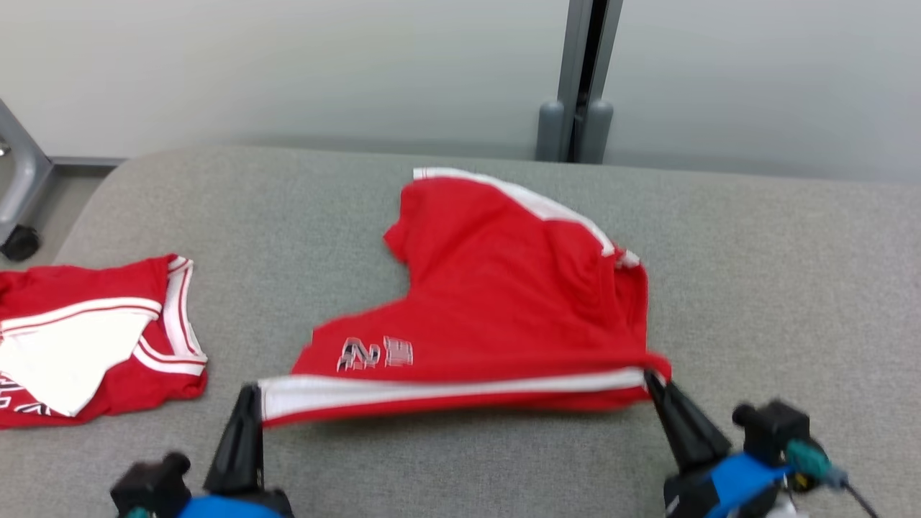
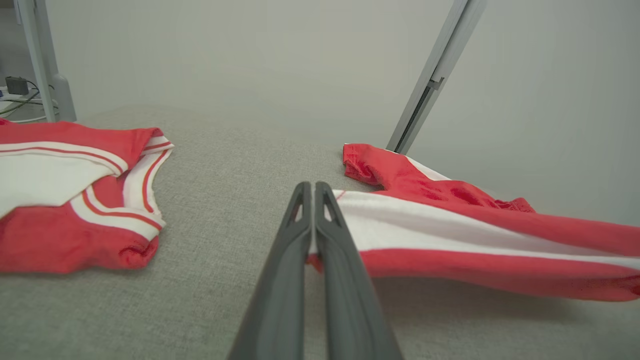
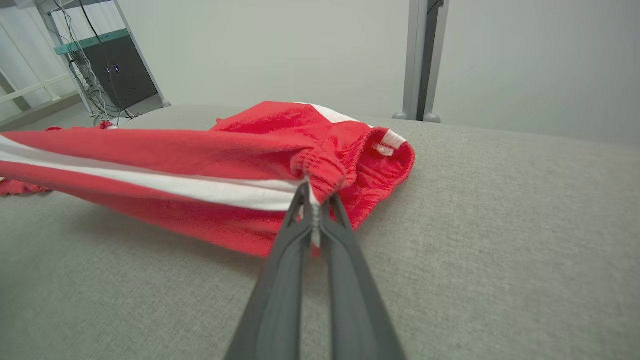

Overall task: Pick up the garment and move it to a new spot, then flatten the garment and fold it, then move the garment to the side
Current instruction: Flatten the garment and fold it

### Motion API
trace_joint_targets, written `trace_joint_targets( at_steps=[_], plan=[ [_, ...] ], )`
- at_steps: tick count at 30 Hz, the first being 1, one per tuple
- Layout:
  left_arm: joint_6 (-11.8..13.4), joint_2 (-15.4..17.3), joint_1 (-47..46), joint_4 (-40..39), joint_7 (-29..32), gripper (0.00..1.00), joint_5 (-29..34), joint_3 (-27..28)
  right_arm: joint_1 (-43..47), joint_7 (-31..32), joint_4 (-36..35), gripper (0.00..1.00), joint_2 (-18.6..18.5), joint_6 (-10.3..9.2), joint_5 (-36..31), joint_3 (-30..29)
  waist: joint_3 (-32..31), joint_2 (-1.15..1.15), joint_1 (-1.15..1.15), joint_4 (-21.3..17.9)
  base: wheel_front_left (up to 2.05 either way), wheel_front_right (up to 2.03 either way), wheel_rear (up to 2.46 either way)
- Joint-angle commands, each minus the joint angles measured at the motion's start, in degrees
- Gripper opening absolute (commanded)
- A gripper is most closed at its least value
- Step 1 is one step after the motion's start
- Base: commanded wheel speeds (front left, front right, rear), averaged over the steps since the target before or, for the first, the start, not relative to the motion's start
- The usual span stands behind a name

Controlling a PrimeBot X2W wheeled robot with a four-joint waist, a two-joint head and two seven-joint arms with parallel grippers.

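Head view: red garment [image 1: 504, 302] lay mid grey surface [image 1: 777, 273], its near edge stretched between left gripper [image 1: 250, 394] and right gripper [image 1: 651, 378], each clamped on a corner. Jersey [image 1: 93, 338] sat well apart to the left, with a post [image 1: 583, 79] behind. Left wrist view: that edge probably hung off the surface. Right wrist view: elastic bunched at the clamp, with a dark cabinet [image 3: 117, 65] far back.

Lab or test room: equipment rack [image 3: 117, 75], trailing cables [image 3: 97, 102], bare partition wall [image 1: 288, 65], grey fabric-topped worktable [image 1: 777, 288].
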Motion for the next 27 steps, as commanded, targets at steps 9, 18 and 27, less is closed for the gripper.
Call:
trace_joint_targets(
  at_steps=[9,18,27],
  plan=[
    [0.1,-0.6,13.8,-4.4,-0.3,0.0,2.7,1.8,17.0,-0.2,-6.0,0.0,-3.2,-0.1,3.5,3.9,-5.4,0.0,0.02,-0.9,0.0,0.0,0.0],
    [0.1,1.3,5.2,-6.7,-0.3,0.0,3.7,-1.9,13.4,-0.2,-7.7,0.0,-0.8,-0.08,7.7,1.4,-2.5,0.0,0.02,-2.3,0.0,0.0,0.0],
    [0.1,4.9,-19.0,1.8,-0.3,0.0,1.1,-8.8,-2.5,1.8,-2.9,0.0,3.9,-0.05,10.1,0.7,8.7,0.0,0.02,-5.7,0.0,0.0,0.0]
  ],
)
